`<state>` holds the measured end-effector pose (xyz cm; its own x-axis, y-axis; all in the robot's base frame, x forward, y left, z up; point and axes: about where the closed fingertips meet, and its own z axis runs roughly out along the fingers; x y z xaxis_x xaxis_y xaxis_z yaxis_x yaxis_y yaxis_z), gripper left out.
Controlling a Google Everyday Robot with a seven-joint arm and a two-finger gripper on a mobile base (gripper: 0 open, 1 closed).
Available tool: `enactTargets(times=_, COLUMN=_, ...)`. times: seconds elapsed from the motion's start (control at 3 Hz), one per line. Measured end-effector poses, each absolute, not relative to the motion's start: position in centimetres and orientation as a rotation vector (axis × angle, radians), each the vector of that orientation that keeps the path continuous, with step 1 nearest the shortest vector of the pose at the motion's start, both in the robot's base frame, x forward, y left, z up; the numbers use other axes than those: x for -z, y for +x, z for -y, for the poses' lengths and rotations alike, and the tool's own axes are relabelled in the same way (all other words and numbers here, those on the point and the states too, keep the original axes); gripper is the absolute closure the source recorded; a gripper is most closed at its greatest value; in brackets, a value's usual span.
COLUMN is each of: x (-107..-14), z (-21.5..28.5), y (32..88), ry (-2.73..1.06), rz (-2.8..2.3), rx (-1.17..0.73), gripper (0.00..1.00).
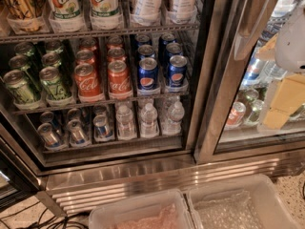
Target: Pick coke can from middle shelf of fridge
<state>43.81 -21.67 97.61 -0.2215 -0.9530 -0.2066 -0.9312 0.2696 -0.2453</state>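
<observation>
The fridge (119, 175) stands open on its left side. Its middle shelf (95, 102) holds lanes of cans. Two lanes of red coke cans sit in the centre, with the front coke cans at the left (87, 82) and right (119, 79). Green cans (55, 84) stand to their left and blue Pepsi cans (148, 75) to their right. My gripper (280, 109), white and tan, hangs at the frame's right edge in front of the glass door, well right of the coke cans and holding nothing visible.
The top shelf holds tall 7UP cans (64, 4) and white bottles (147, 1). The lower shelf holds water bottles (148, 120) and small cans (50, 135). A glass door (238, 61) stands at right. Two clear plastic bins (138, 213) sit on the floor in front.
</observation>
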Motion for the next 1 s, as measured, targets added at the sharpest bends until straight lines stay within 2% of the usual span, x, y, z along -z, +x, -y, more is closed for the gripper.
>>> enactTargets(times=0.67, x=-97.3, z=21.2, y=44.1, ry=-1.679, rz=-2.237, rx=0.06, gripper=0.0)
enactTargets(times=1.0, x=-95.7, z=20.7, y=45.2, ry=-1.539, rz=-2.258, rx=-0.113, gripper=0.0)
